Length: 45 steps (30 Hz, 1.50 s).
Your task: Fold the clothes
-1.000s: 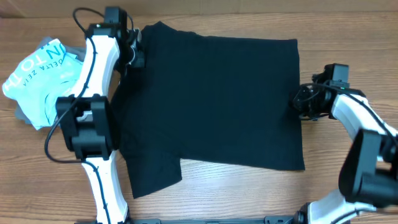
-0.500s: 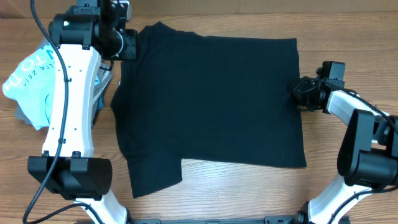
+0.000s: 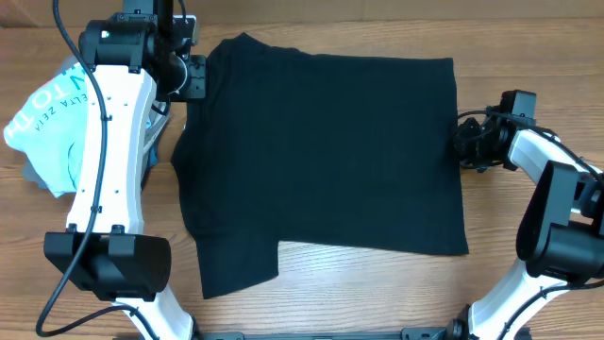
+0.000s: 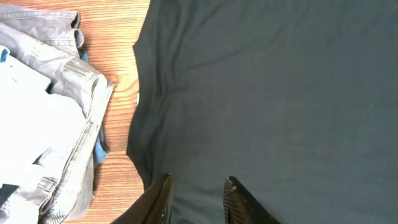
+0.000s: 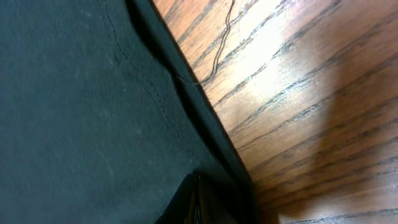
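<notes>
The clothes, a plain black T-shirt point(image 3: 321, 151), lie spread flat across the middle of the table. One sleeve point(image 3: 236, 269) juts out at the front left. My left gripper point(image 3: 195, 76) hovers over the shirt's far left corner. In the left wrist view this gripper point(image 4: 198, 180) is open, with only flat black fabric point(image 4: 280, 93) below the gap. My right gripper point(image 3: 464, 142) sits at the shirt's right edge. In the right wrist view the right gripper point(image 5: 198, 180) is shut on the hem of the black fabric point(image 5: 74, 93).
A light blue shirt with white lettering point(image 3: 52, 123) lies on grey garments point(image 4: 56, 93) at the far left, just beside the black shirt's edge. Bare wood point(image 3: 377, 283) shows along the front and to the right of the hem point(image 5: 298, 93).
The left gripper has opened and drawn slightly back to the left, with its arm raised. The right gripper moved a little to the right, and the shirt's right edge shifted with it.
</notes>
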Available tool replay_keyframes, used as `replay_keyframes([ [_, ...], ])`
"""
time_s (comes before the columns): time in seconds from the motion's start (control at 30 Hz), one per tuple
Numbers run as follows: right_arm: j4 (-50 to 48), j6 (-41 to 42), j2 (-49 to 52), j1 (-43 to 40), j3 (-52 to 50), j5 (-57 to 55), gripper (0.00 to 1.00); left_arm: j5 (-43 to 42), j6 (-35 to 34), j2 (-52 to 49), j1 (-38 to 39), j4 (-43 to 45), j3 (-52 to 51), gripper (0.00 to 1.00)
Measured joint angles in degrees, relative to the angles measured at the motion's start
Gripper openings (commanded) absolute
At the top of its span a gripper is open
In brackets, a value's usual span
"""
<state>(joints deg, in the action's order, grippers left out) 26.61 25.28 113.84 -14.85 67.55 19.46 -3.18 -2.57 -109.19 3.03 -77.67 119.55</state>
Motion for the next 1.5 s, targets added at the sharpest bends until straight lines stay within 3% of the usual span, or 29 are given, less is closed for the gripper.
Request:
replay_keyframes([
  [0.37,-12.17,0.59,2.27,-1.81,0.39,-8.22,0.05,0.39,0.02,-0.02,0.0,-1.36,0.0,0.34],
  [0.53,-12.28,-1.84,2.49,-3.72,1.31,-6.73,0.36,0.42,0.0,-0.02,0.0,-1.73,0.0,0.36],
  [0.63,-11.45,-4.31,2.4,-4.2,1.92,-2.73,0.48,0.46,0.02,-0.02,0.0,-2.54,0.0,0.39],
  [0.8,-5.77,-7.39,-1.75,-4.9,2.01,4.15,0.52,2.84,0.0,0.0,0.0,-8.09,0.02,0.4],
  [1.03,6.4,-7.69,-24.04,-5.01,3.82,8.92,0.62,1.97,-3.02,0.0,-1.57,-18.71,-0.11,0.39],
  [1.2,17.75,-7.28,-36.83,-4.98,5.49,10.21,0.66,-3.04,-3.54,0.57,-1.97,-18.78,-4.04,0.38],
  [1.37,27.15,-7.23,-39.06,-4.98,5.42,10.34,0.67,-4.96,-4.46,0.87,2.21,-17.77,-14.69,0.29],
  [1.5,30.45,-7.3,-38.1,-4.98,5.25,9.86,0.67,-4.76,-4.57,0.87,9.94,-14.6,-22.67,0.34],
])
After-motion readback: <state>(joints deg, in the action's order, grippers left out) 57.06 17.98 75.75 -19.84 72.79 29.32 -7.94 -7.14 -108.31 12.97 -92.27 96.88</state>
